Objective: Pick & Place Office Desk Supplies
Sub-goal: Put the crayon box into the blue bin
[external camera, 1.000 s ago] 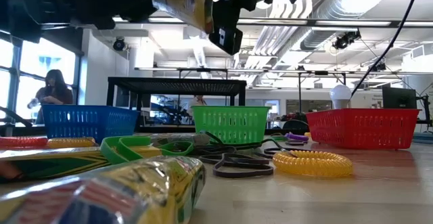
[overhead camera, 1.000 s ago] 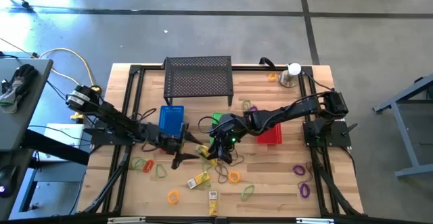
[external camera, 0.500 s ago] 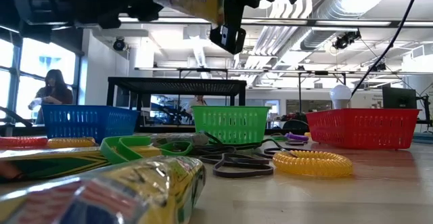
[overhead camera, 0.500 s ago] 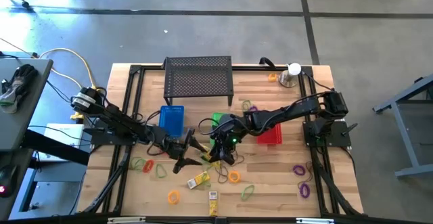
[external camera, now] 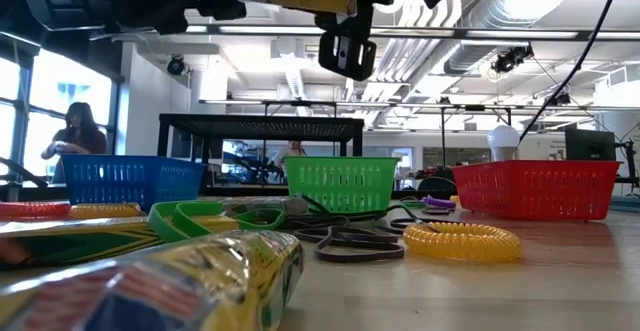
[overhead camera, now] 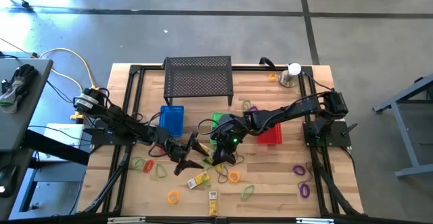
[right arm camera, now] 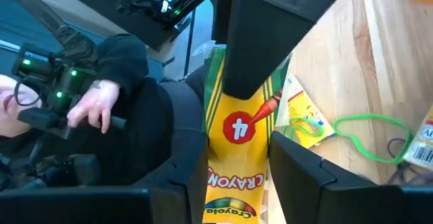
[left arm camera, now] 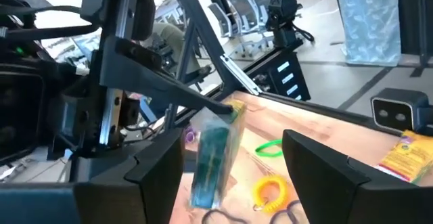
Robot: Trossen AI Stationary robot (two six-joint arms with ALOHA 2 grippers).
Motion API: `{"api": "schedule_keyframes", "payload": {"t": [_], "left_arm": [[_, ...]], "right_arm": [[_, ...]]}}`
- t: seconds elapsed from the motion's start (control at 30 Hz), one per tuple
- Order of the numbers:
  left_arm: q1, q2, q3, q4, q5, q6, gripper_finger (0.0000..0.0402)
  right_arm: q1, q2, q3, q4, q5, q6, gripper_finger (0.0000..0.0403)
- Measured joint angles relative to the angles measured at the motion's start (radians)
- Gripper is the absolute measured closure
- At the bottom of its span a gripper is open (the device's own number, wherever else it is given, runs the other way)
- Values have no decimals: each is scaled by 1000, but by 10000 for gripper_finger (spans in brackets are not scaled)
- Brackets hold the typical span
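The right gripper clamps the yellow crayon pack lengthwise above the bench; the left gripper, spread and empty, waits just beside.

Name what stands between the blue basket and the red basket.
The green basket stands between the blue basket and the red basket, clearest in the low view.

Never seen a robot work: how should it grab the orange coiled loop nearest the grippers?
Likely from straight above, pinching one stretch of the orange coiled plastic loop: one finger inside the ring, one outside. It lies flat and low on the wooden table, so a sideways approach finds little to hold.
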Motion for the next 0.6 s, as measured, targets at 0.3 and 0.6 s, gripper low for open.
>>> {"api": "schedule_keyframes", "payload": {"t": [0.3, 0.6], "left_arm": [[1, 8, 34, -1, -5, 25, 262], [26, 8, 40, -2, 31, -7, 320]], "right_arm": [[-3, 0, 0, 0, -45, 6, 270], [-3, 0, 0, 0, -73, 10, 270]]}}
